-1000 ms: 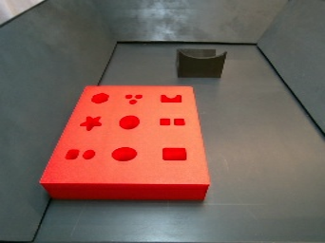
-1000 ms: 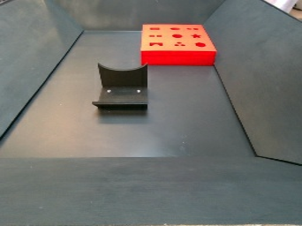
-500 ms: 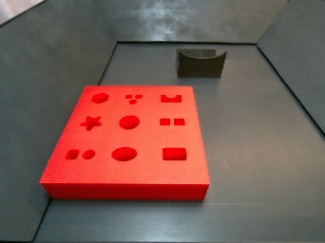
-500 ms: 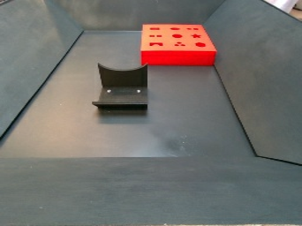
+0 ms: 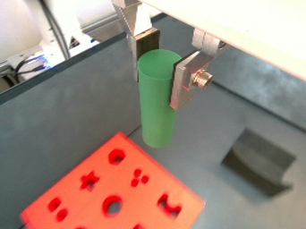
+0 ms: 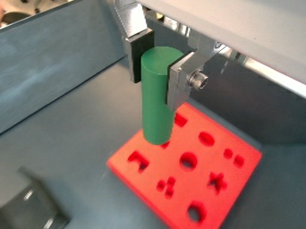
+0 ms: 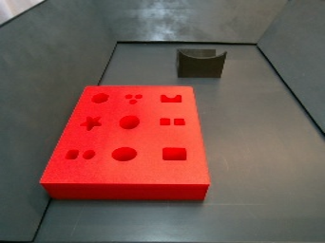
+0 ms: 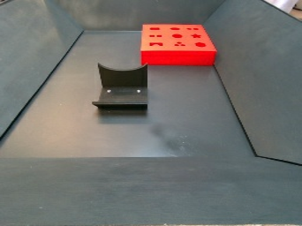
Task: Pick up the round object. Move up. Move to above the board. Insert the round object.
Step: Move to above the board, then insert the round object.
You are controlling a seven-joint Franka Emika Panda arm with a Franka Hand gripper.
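Dark grey bin floor (image 7: 241, 161) carries the thick red board with cut-out holes (image 7: 127, 138). We find the gripper (image 5: 164, 64) aloft, jaws pinching the slim green cylinder peg (image 5: 157, 98); misalignment could jam it against a hole edge.

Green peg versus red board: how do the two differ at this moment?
The green peg is a slim upright cylinder; the red board is a wide flat block. The peg is plain; the board has shaped holes. The gripper holds the peg aloft near the board's edge in both wrist views; the board lies on the floor.
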